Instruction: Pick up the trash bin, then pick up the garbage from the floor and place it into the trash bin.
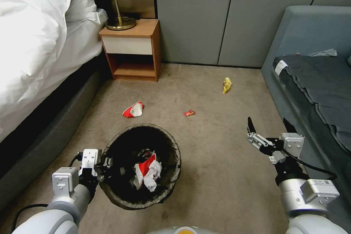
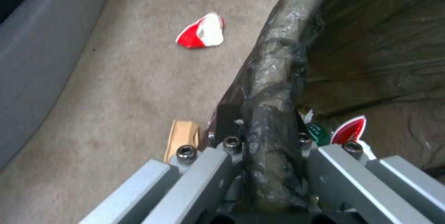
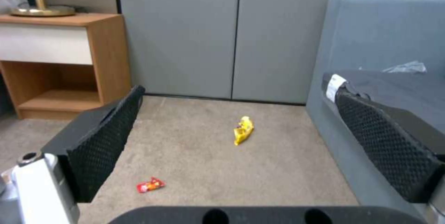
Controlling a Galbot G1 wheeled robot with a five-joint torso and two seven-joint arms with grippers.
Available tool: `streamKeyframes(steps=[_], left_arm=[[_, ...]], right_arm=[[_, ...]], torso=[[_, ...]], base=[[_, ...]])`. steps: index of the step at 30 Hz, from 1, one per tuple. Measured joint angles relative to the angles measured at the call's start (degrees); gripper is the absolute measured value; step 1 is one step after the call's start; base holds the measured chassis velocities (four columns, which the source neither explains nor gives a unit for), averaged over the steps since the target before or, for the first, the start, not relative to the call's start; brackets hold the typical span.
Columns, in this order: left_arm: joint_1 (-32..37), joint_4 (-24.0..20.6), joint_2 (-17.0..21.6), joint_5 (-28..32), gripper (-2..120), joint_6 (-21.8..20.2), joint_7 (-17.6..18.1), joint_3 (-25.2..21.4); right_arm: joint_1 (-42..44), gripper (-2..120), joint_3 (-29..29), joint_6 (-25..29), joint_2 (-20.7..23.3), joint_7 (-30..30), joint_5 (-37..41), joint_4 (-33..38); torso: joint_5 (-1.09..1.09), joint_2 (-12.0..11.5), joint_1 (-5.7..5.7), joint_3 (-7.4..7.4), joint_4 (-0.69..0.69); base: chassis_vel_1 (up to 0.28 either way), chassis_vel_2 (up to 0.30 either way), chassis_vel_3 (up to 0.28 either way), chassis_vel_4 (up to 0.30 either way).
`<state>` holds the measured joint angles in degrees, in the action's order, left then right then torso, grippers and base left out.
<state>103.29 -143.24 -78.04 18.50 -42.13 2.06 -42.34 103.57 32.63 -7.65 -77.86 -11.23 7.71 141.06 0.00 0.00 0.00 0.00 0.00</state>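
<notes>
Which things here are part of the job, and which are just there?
Job: round trash bin with dark liner, held at its rim by the left gripper; red-white wrapper; small red wrapper; yellow wrapper; open right gripper.
Just there: wooden nightstand, brass lamp, grey sofa, white bed.

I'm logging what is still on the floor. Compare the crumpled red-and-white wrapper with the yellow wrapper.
The crumpled red-and-white wrapper lies close to the black-lined round trash bin; the crumpled yellow wrapper lies farther off, near the grey sofa. The red-and-white one looks larger and flatter. Both rest loose on the carpet.
</notes>
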Motion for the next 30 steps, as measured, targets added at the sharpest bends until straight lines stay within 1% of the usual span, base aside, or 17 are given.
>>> streamKeyframes(steps=[14,30], left_arm=[[0.0,0.0,0.1,0.2,1,0.0,0.0,0.2],[0.2,0.0,0.1,0.2,1,0.0,0.0,0.2]], right_arm=[[0.2,100,-0.8,0.1,-1.1,-0.1,-1.4,-1.0],[0.2,100,-2.1,0.2,-1.2,-0.2,-1.9,-1.0]], torso=[[-0.01,0.0,0.0,0.0,0.0],[0.0,0.0,0.0,0.0,0.0]], base=[[-0.106,0.108,0.096,-0.104],[-0.129,0.133,0.131,-0.126]])
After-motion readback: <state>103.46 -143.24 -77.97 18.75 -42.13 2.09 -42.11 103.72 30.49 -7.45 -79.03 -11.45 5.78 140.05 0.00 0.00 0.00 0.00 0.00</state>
